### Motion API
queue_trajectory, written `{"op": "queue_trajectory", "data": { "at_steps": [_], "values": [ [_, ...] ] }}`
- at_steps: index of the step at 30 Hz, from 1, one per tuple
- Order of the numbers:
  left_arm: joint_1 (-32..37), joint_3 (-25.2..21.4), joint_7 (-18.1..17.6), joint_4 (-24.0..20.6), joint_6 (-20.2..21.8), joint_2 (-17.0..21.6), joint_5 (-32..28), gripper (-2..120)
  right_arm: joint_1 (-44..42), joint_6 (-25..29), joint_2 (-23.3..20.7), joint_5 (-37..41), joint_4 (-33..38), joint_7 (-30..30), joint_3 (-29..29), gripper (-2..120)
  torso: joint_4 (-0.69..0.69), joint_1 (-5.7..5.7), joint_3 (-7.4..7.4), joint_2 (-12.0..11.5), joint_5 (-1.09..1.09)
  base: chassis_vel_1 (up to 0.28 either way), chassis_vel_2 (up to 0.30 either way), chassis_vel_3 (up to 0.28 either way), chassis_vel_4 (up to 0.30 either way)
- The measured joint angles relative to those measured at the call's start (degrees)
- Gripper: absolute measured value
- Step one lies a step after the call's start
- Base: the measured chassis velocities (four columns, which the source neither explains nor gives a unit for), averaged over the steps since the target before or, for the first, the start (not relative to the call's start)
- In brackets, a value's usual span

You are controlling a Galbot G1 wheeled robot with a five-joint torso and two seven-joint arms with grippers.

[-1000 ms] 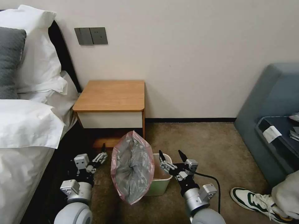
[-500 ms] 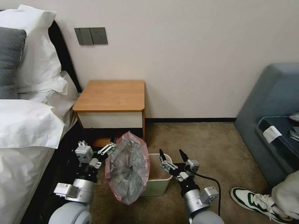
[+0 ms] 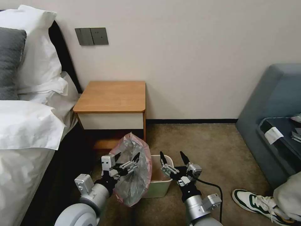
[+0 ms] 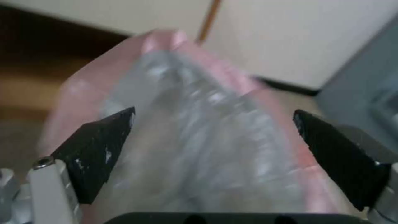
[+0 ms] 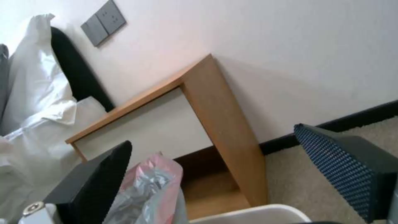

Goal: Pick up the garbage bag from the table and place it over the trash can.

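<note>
Grey crinkly garbage bag (image 3: pixel 133 171) now leans half over the trash can (image 3: pixel 161 182), left side. Left end effector (image 3: pixel 127 161) has moved in from beside it, fingers spread wide against the plastic, gripping nothing yet; the right end effector (image 3: pixel 172 158) waits open over the bare rim.

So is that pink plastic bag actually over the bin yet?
Not fully. The garbage bag stands open along the trash can's left side; the far rim is bare. The left gripper, open, is at the bag.

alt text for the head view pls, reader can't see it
The garbage bag stands open over the left side of the trash can on the carpet, with the open left claw at it. The open right claw hovers over the can, before the table.
</note>
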Motion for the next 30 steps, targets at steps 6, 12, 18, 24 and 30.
{"op": "queue_trajectory", "data": {
  "at_steps": [6,12,18,24,30],
  "values": [
    [-0.46,0.13,-5.60,1.93,3.02,-0.55,2.17,100,-0.72,0.59,0.32,0.00,-0.02,-0.44,0.23,100,0.00,0.00,0.00,0.00,0.00,0.000,0.000,0.000,0.000],
    [-1.28,0.16,-7.22,3.27,5.27,-0.95,2.86,100,-1.40,1.08,0.63,-0.07,-0.04,-0.75,0.57,100,0.00,0.00,0.00,0.00,0.00,0.000,0.000,0.000,0.000],
    [-2.24,0.39,-8.79,5.20,6.65,-1.96,3.32,100,-2.77,1.92,0.97,-0.42,-0.19,-1.10,1.67,100,0.00,0.00,0.00,0.00,0.00,0.000,0.000,0.000,0.000],
    [-2.80,0.56,-8.91,6.03,7.61,-2.67,5.25,100,-3.52,2.54,1.33,-0.71,-0.22,-1.23,2.02,100,0.00,0.00,0.00,0.00,0.00,0.000,0.000,0.000,0.000],
    [-3.32,0.99,-8.14,6.62,9.04,-3.53,5.39,98,-3.88,3.07,1.63,-1.29,-0.22,-1.24,2.00,100,0.00,0.00,0.00,0.00,0.00,0.000,0.000,0.000,0.000]
  ]
}}
